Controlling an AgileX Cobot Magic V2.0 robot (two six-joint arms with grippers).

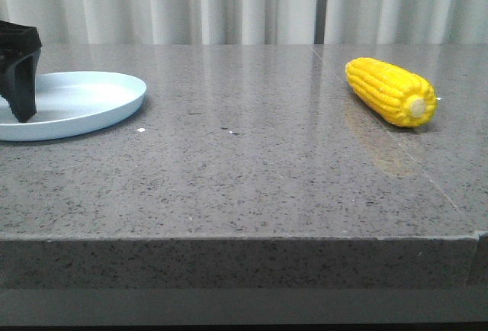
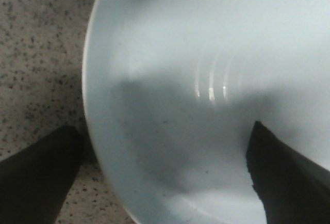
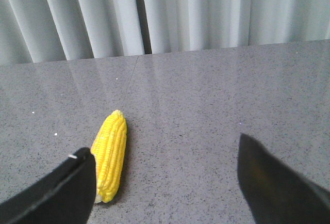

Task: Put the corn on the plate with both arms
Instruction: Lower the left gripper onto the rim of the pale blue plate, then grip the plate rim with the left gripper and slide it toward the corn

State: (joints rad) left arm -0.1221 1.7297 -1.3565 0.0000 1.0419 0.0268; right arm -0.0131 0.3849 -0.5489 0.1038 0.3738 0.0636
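1. Corn [image 1: 390,91] lies bare toward the worktop's right edge, well apart from the plate [image 1: 114,104] at the left edge; your placing is not begun.
2. Right gripper [image 3: 165,182] gapes short of the corn, holding nothing.
3. Left gripper [image 2: 165,182] straddles the plate's rim, jaws apart.

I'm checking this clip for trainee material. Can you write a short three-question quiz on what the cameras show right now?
1. True or false: the corn already lies on the plate.
2. Multiple choice: the left gripper is (A) shut on the corn, (B) open, straddling the plate's rim, (C) out of every view.
3. Fill in: in the front view, the corn's pale cut end points toward the ____.

Key
1. False: the corn lies on the grey table, far to the right of the plate.
2. B: one finger is outside the rim, the other over the plate.
3. Camera. The right gripper is open, above the table near the corn.
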